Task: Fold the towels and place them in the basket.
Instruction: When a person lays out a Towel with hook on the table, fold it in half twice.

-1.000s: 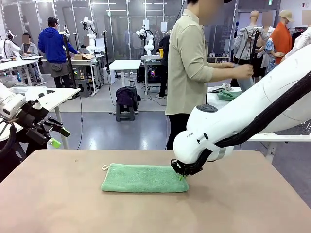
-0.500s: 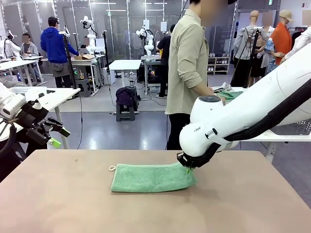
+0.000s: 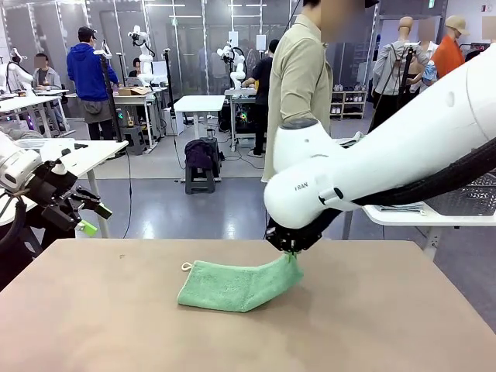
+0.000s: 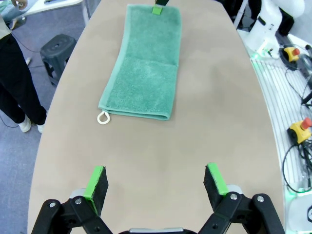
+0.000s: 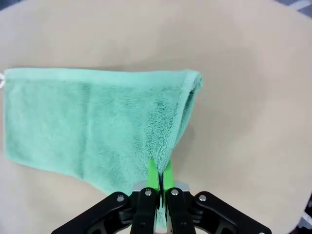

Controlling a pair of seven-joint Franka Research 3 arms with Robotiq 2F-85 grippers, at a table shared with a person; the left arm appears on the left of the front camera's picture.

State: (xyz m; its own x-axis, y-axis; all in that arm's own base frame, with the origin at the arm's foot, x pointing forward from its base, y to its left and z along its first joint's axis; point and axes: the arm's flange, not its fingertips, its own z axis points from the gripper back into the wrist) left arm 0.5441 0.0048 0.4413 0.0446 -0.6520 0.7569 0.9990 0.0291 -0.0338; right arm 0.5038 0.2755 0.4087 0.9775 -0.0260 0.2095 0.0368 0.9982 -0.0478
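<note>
A sea-green towel (image 3: 231,285) lies folded into a long strip on the brown table (image 3: 116,325), with a white hanging loop at its left end. My right gripper (image 3: 288,249) is shut on the strip's right end and holds it raised off the table, so the towel bends upward there. In the right wrist view the pads (image 5: 167,170) pinch the towel (image 5: 92,119) at its near edge. My left gripper (image 3: 87,218) hangs open off the table's left side. In its wrist view the open left gripper (image 4: 156,181) faces the towel (image 4: 144,63) from a distance. The basket is on the white side table behind my right arm.
A person in a beige shirt (image 3: 298,85) stands at the table's far side, turned to a white side table (image 3: 403,218) on the right. A grey fine-mesh container (image 3: 469,200) sits there behind my right arm. Bare tabletop surrounds the towel.
My right gripper has lifted the towel's right end; the towel slid slightly right, then bent upward. The left arm has stayed still.
</note>
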